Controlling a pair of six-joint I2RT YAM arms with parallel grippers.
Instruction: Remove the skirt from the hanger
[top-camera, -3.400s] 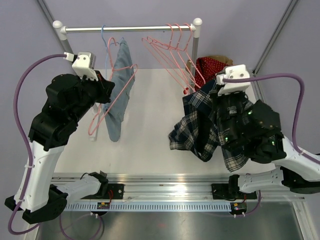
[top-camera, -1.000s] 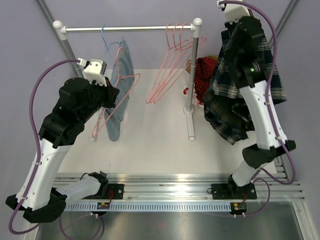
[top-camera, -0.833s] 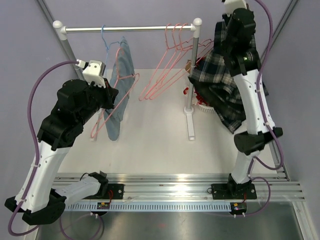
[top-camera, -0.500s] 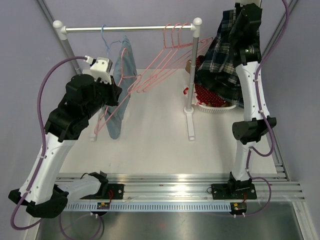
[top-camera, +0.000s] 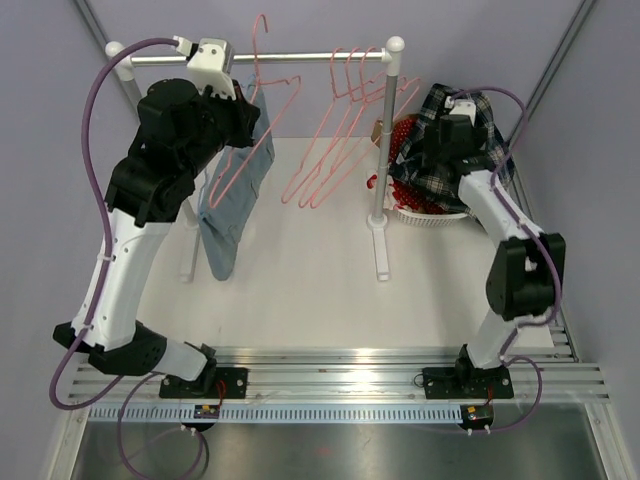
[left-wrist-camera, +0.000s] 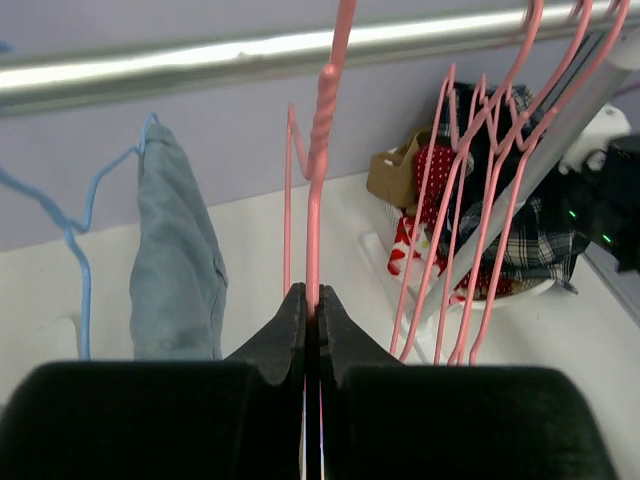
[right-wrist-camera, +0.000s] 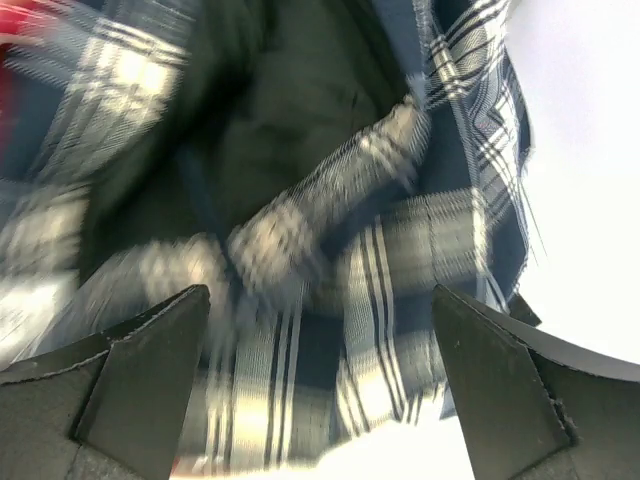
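Observation:
The plaid skirt (top-camera: 483, 118) lies bunched in the white basket (top-camera: 432, 213) at the back right, off any hanger. My right gripper (top-camera: 441, 152) hovers just over it, open, with plaid cloth (right-wrist-camera: 300, 200) filling the view between the spread fingers (right-wrist-camera: 150, 370) and nothing gripped. My left gripper (top-camera: 243, 108) is shut on the neck of a bare pink hanger (top-camera: 258, 120), raised beside the rail (top-camera: 300, 58). In the left wrist view the jaws pinch the hanger's twisted stem (left-wrist-camera: 318, 150), its hook rising above the rail.
A blue denim garment (top-camera: 232, 205) hangs on a blue hanger at the rail's left. Several empty pink hangers (top-camera: 340, 130) hang at the right by the rack post (top-camera: 383, 160). Red cloth (top-camera: 405, 135) also lies in the basket.
The right arm swung the plaid skirt down from high up into the basket and opened its jaws. The left arm lifted the pink hanger up to the rail.

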